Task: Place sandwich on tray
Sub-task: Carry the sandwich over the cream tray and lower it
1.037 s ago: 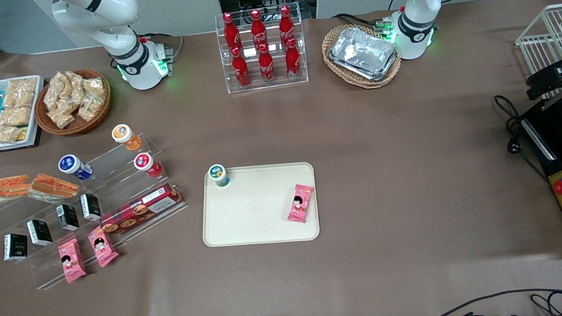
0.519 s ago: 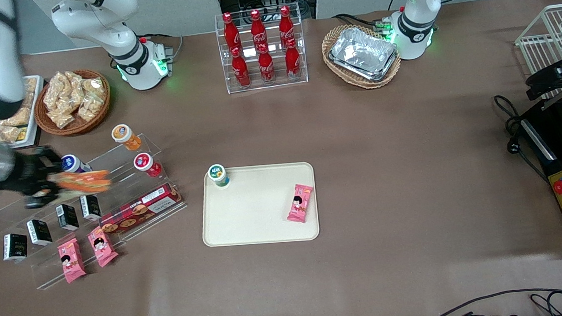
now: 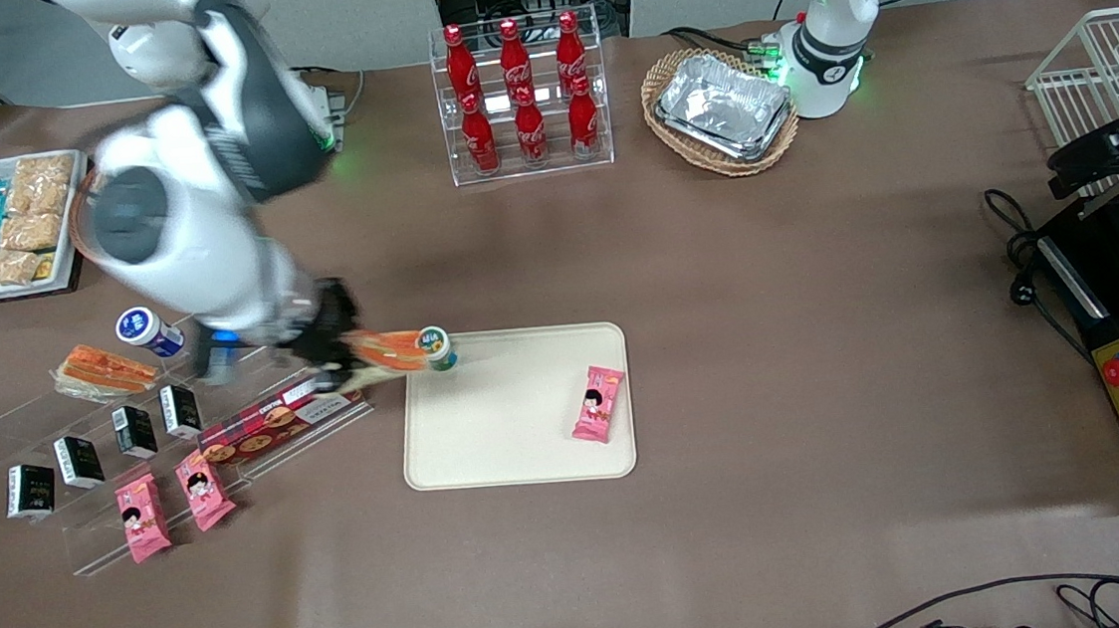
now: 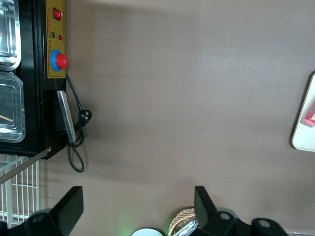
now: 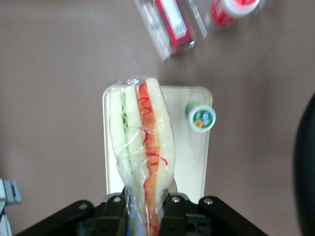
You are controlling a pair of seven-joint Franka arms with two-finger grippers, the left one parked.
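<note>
The gripper (image 3: pixel 338 356) hangs above the table just beside the tray (image 3: pixel 519 437), at the tray's corner toward the working arm's end, with its fingers closed on the sandwich (image 3: pixel 385 352). In the front view the sandwich shows only as an orange wedge sticking out from the dark gripper toward the tray, its tip overlapping a small green-lidded cup (image 3: pixel 436 347) that stands on the tray's corner in the middle of the frame. The wrist view on the working arm tells more: the sandwich (image 5: pixel 142 147) is wrapped in clear film, with pale bread, green filling on one side and orange-red filling on the other, and its narrow end is pinched between the two black fingers (image 5: pixel 114 209). That view looks straight down past the sandwich onto the tray (image 5: pixel 189 162) and the cup (image 5: pixel 201 118), so the sandwich is held in the air, not resting on anything.

The front view shows a pink snack packet (image 3: pixel 597 403) lying on the tray toward the parked arm's end, and a second sandwich (image 3: pixel 103 371) on a clear stepped stand (image 3: pixel 79 432) at the left of the frame. The parked arm's wrist view catches only a sliver of the tray (image 4: pixel 304 132) at its right edge.
</note>
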